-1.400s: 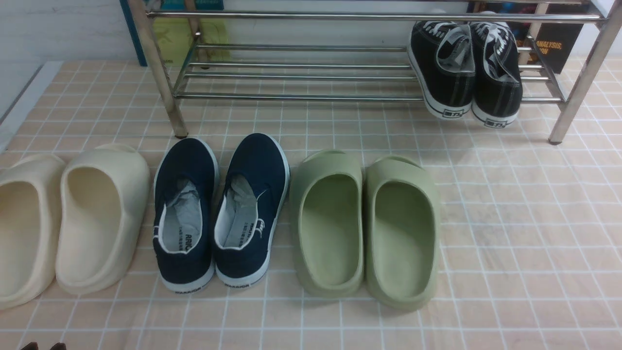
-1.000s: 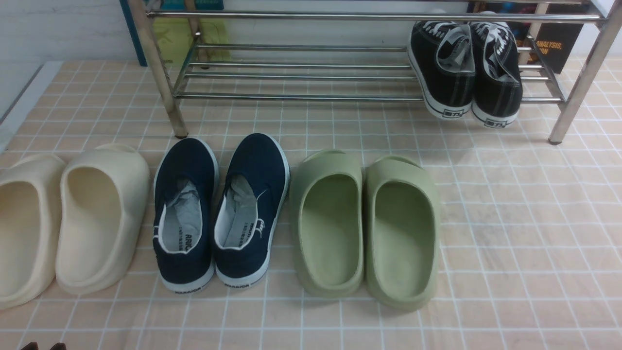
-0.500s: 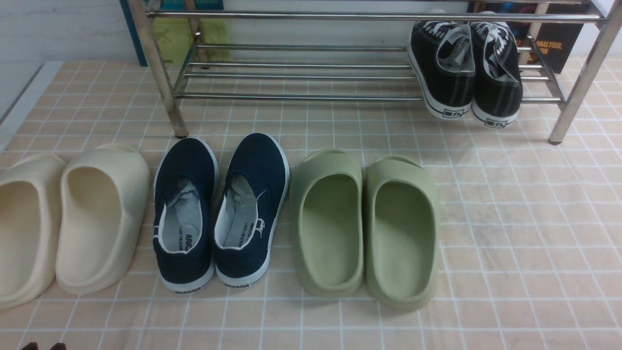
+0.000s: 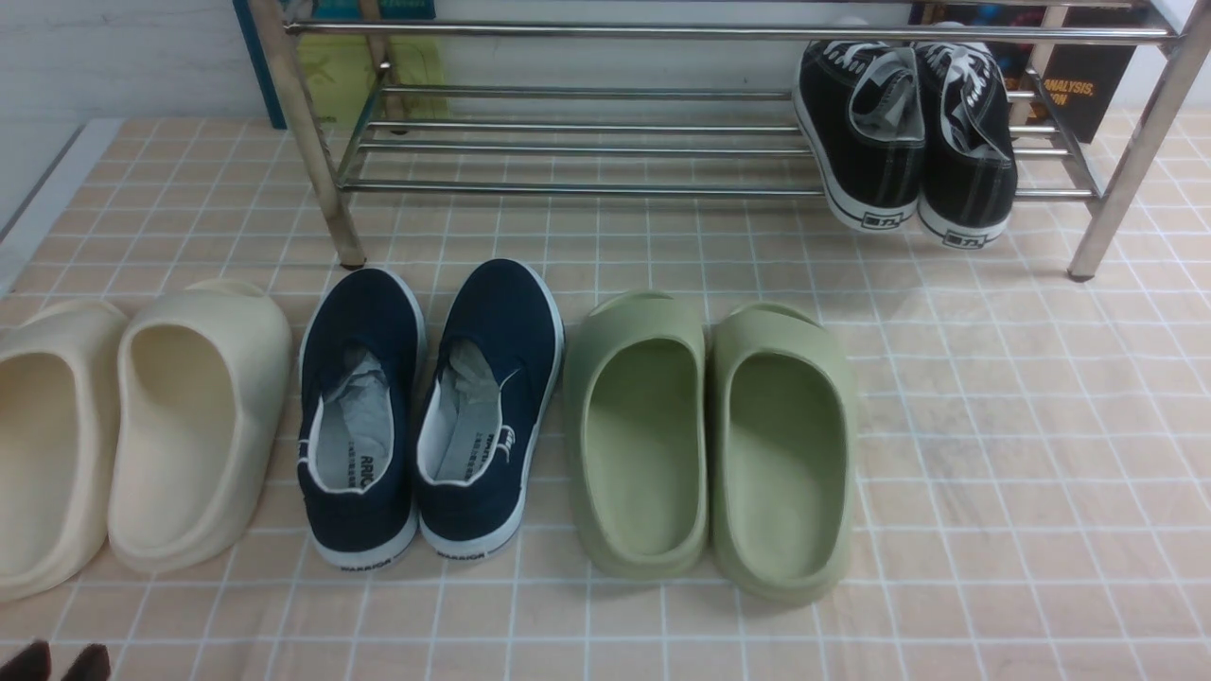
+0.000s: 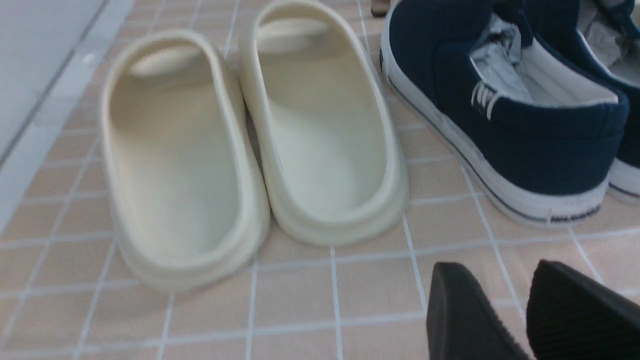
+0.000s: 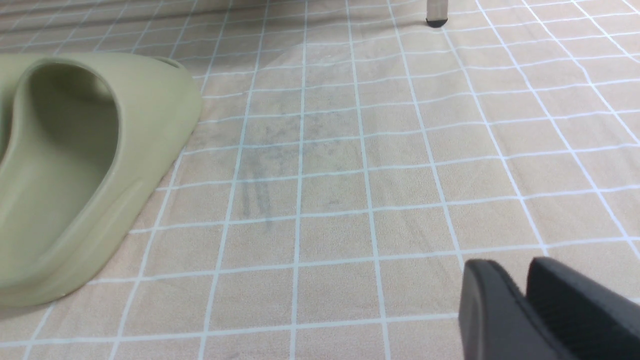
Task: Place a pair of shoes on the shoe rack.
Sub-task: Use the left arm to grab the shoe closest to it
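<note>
The pair of navy slip-on shoes (image 4: 430, 326) stands side by side on the tiled floor, heels toward me, in front of the rack's left leg. The near one shows in the left wrist view (image 5: 450, 90). The chrome shoe rack (image 4: 568, 187) stands behind them, with its left and middle bars bare. My left gripper (image 4: 55, 662) peeks in at the bottom left corner, well short of the shoes and to their left. In its wrist view (image 5: 495, 267) the fingertips stand slightly apart and hold nothing. My right gripper (image 6: 505, 265) is slightly open and empty above bare tiles.
Black lace-up sneakers (image 4: 903, 142) sit on the rack's right end. Cream slides (image 4: 203, 416) lie left of the navy shoes, and green slides (image 4: 710, 435) lie right of them. A rack leg foot (image 6: 436, 15) stands far ahead of my right gripper.
My left gripper's fingertips have come further into the front view at the bottom left corner. The shoes and slides have not moved.
</note>
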